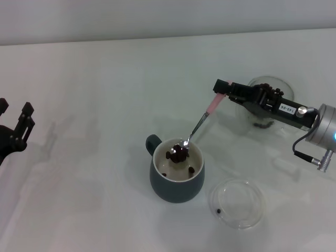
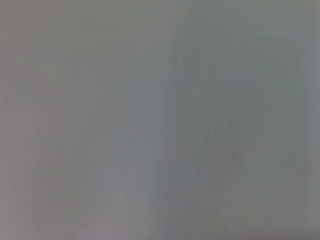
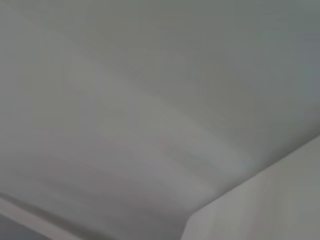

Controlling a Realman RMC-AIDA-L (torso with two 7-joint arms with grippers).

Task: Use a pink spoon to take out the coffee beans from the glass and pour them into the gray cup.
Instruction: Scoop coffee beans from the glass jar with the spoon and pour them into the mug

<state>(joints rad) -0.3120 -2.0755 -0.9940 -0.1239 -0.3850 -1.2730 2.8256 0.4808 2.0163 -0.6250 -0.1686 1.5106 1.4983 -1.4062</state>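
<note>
Our right gripper [image 1: 224, 90] has its fingers clenched on the pink-handled metal spoon [image 1: 198, 125], holding dark brown coffee beans [image 1: 177, 153] over the squat blue-gray ceramic cup [image 1: 176, 184]; our left gripper's [image 1: 16, 123] fingers are released.

Even, bright light fills the head view; soft faint shadows lie on the bench [image 1: 105, 79] beneath and beside the right pincer [image 1: 223, 89]. The left wrist view is fully blurred, showing only featureless grey; the right one shows pale surfaces with clear edges.
</note>
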